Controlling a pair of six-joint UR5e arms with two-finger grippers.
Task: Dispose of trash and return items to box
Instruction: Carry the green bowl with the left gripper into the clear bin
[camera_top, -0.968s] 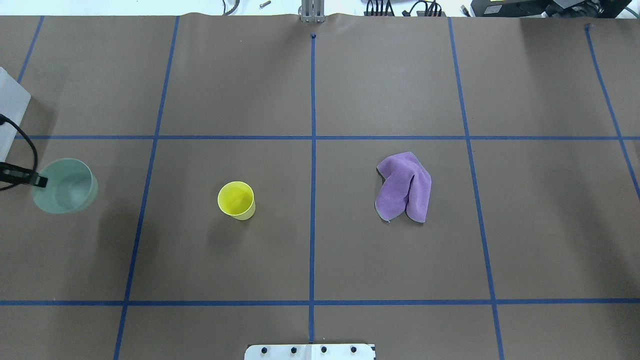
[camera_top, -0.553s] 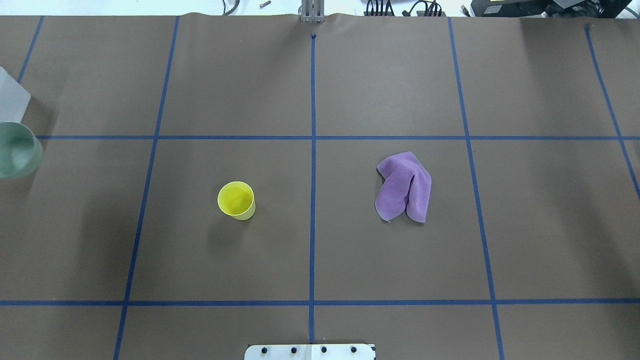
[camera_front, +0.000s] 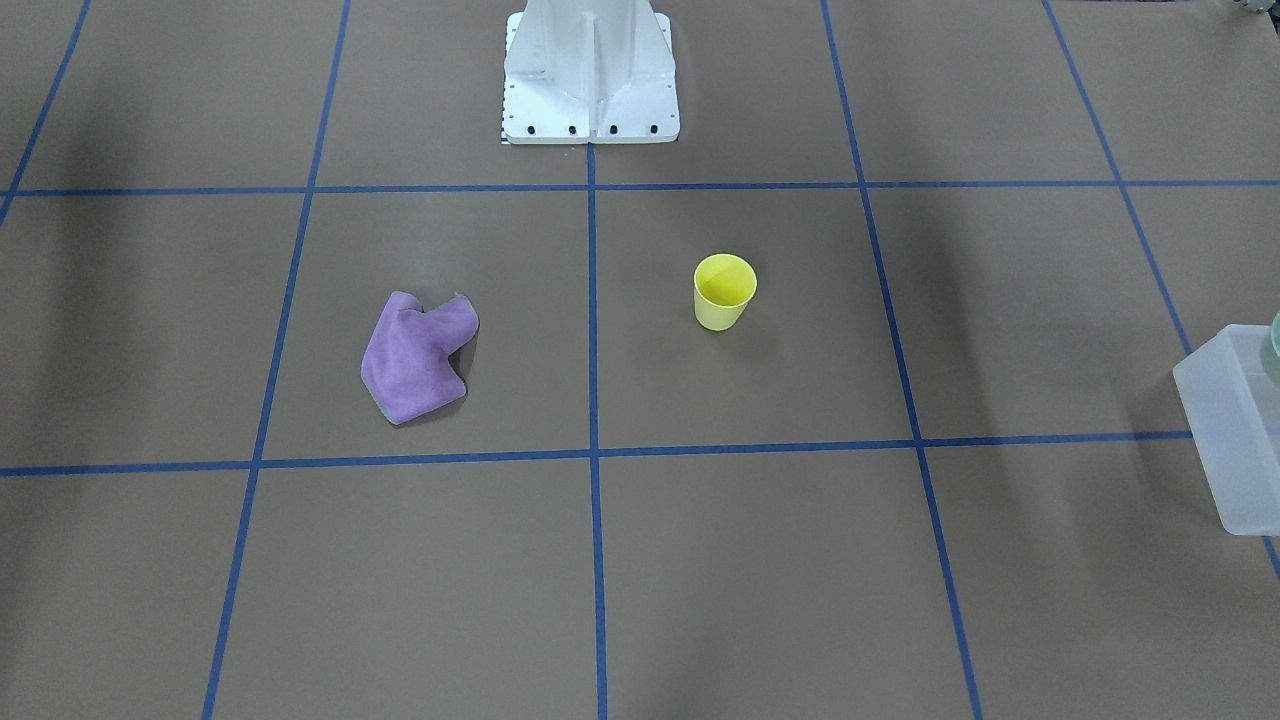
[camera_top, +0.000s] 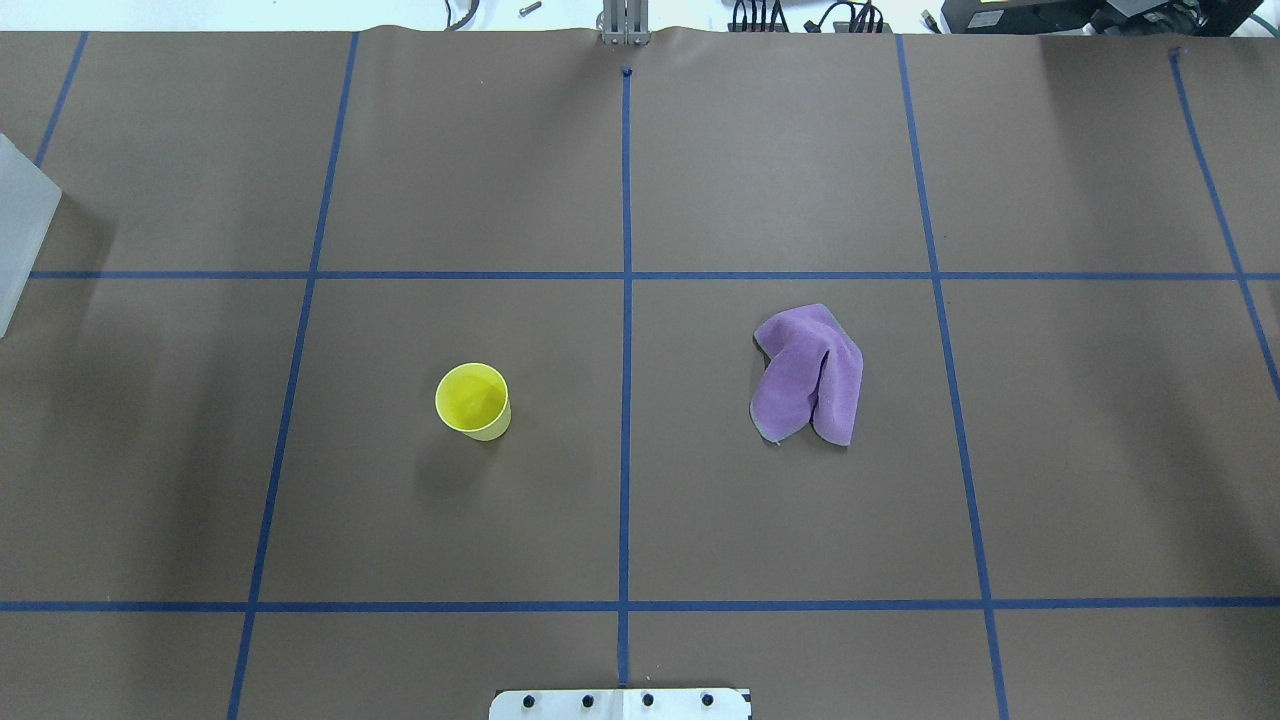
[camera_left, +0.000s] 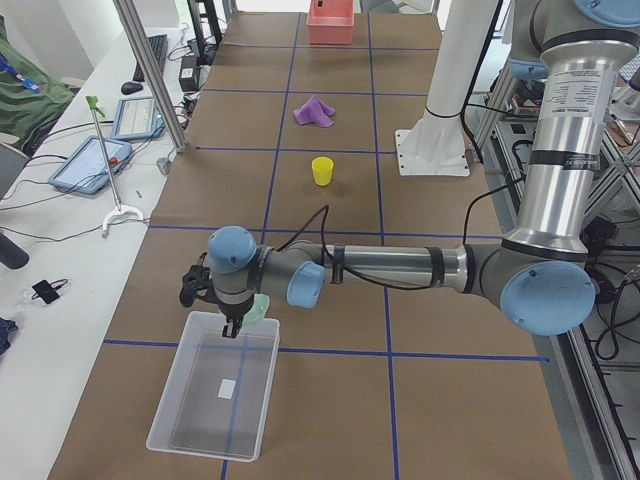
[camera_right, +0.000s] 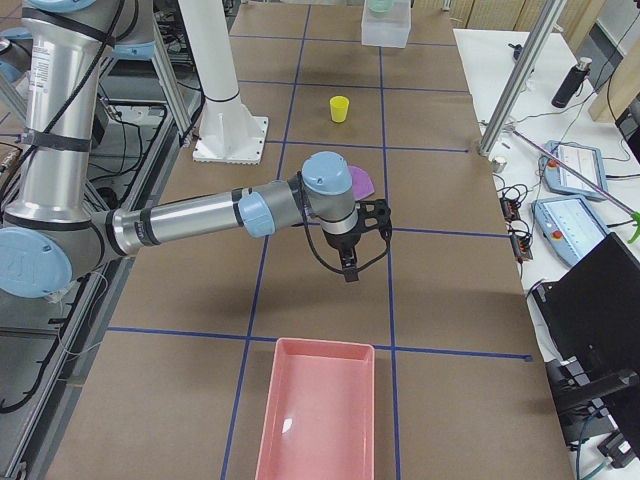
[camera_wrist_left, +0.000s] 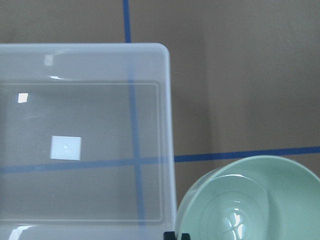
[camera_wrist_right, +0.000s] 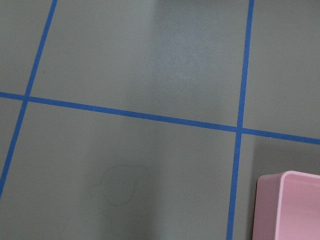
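The yellow cup (camera_top: 472, 400) stands upright on the table left of the centre line, with no gripper near it. My left gripper (camera_left: 232, 328) is shut on the rim of the sage-green bowl (camera_wrist_left: 255, 205) and holds it over the near corner of the translucent box (camera_wrist_left: 167, 125). The bowl shows only as a sliver in the front view (camera_front: 1274, 345), above the box (camera_front: 1225, 420). The box holds nothing but a small white label. My right gripper (camera_right: 348, 268) hangs over bare table right of centre; I cannot tell if it is open or shut.
A crumpled purple cloth (camera_top: 808, 375) lies right of the centre line. A pink bin (camera_right: 318, 420) stands at the table's right end, below and beyond my right gripper. The white robot base (camera_front: 590, 80) is at the table's near middle edge.
My left gripper has carried the green bowl leftward and out of the overhead view, toward the box. The cup and the cloth have not moved.
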